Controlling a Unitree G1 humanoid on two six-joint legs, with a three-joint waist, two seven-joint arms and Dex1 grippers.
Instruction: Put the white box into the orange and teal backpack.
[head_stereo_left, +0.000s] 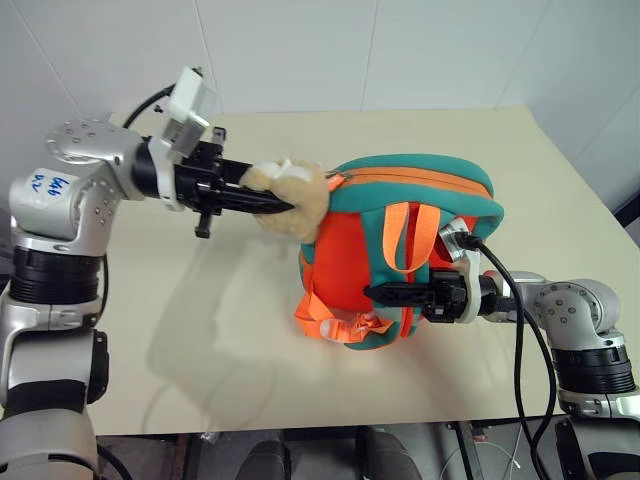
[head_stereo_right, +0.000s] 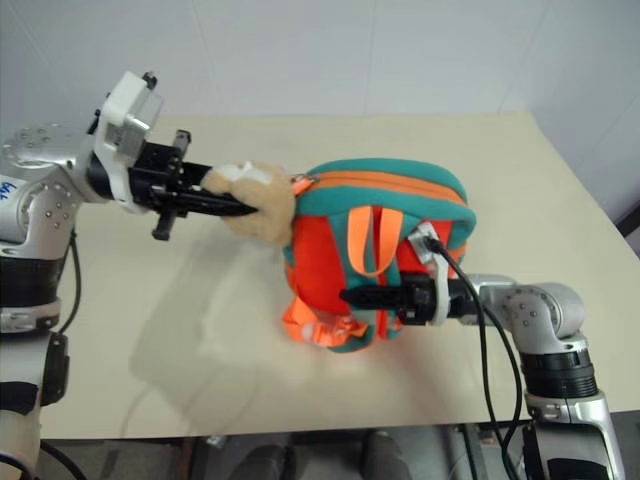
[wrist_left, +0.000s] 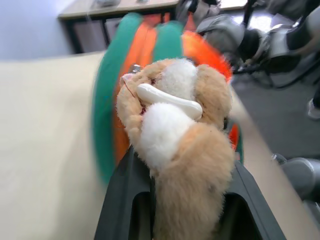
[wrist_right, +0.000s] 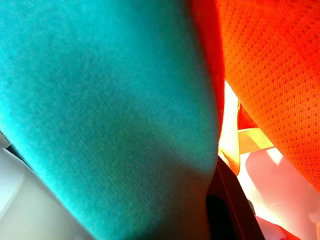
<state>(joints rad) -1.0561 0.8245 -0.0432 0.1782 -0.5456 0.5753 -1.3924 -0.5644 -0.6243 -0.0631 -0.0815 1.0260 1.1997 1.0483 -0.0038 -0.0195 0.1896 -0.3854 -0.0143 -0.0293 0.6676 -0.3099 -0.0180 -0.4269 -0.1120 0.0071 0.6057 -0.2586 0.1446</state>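
Orange and teal backpack (head_stereo_left: 400, 240) stands mid tabletop (head_stereo_left: 200, 330). Bare tabletop behind it, to its left and far right. Plush toy (head_stereo_left: 290, 195) blocks its upper left corner; right gripper (head_stereo_left: 385, 294) and cable crowd its front and right.

Lab — bare table (head_stereo_left: 150, 330), white walls (head_stereo_left: 300, 50)

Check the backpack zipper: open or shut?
Shut, as far as shown: the backpack stands upright and its teal-orange zipper band runs unbroken across the top. The left gripper is clamped on the plush toy.
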